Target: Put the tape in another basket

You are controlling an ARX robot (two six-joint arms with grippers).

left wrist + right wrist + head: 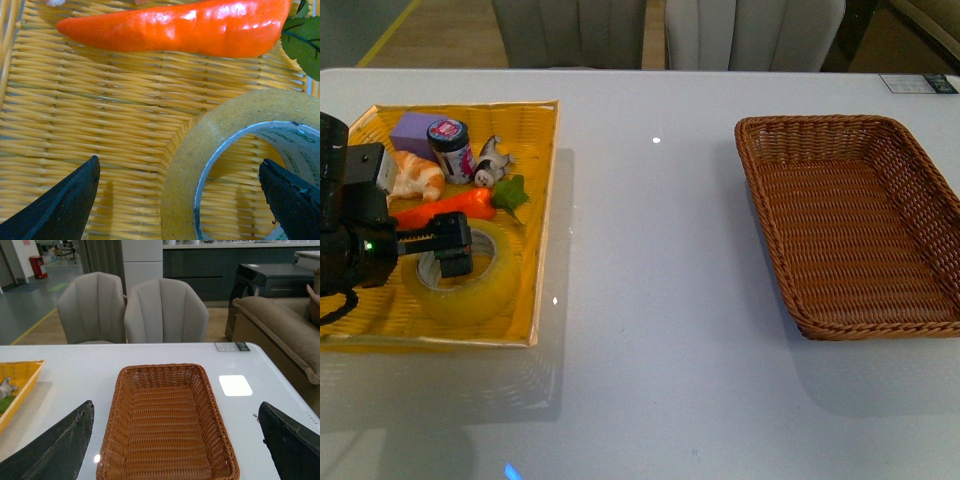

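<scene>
My left gripper (452, 245) hangs open, one finger inside the core of the tape (470, 295), which lies in the yellow tray (546, 190) just beside a carrot (445, 207); my right gripper (176, 404) gapes wide, facing the brown basket (165, 425).

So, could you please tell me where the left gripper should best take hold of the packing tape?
Pinch the ring wall of the packing tape from above, one finger in the core, one outside. The roll lies flat in the yellow tray, hole up, and the open left gripper straddles that wall.
</scene>
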